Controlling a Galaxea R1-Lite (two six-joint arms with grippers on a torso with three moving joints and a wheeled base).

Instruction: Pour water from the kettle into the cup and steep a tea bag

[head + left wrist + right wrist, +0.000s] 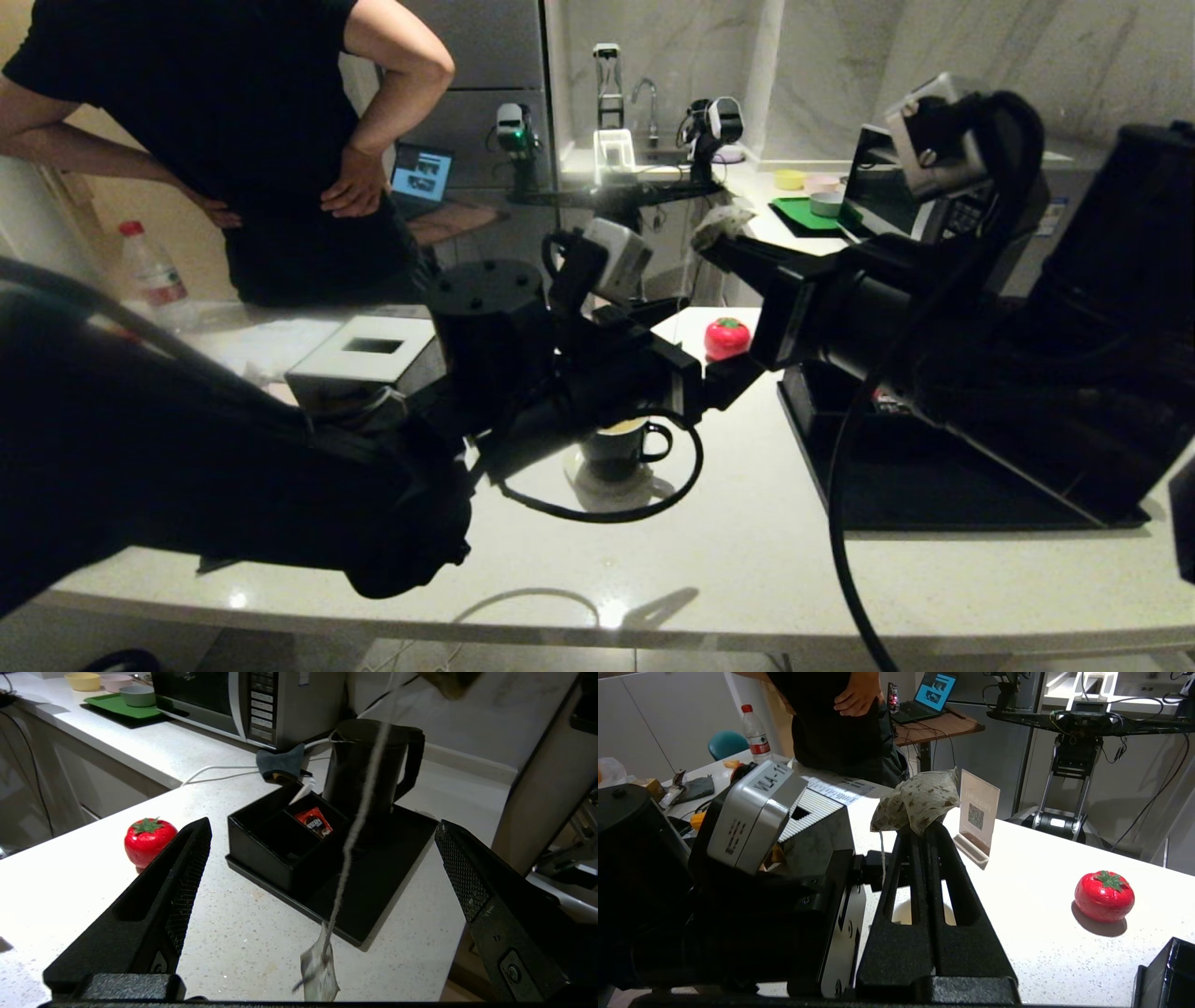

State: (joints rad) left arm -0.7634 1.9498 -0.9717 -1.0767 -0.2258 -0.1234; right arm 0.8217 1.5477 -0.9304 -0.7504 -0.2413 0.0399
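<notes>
My right gripper is shut on the tea bag, a pale speckled paper bag held high above the counter. Its string hangs down between the wide-apart fingers of my open left gripper and ends in a small paper tag. Neither left finger touches the string. The cup stands on the counter under my left gripper, with yellowish water inside. The kettle stands upright on the black tray; in the head view my right arm hides it.
A black organiser box with a red sachet sits on the tray's back. A red tomato-shaped object, a QR sign stand, a tissue box and a microwave are on the counters. A person stands beyond the counter.
</notes>
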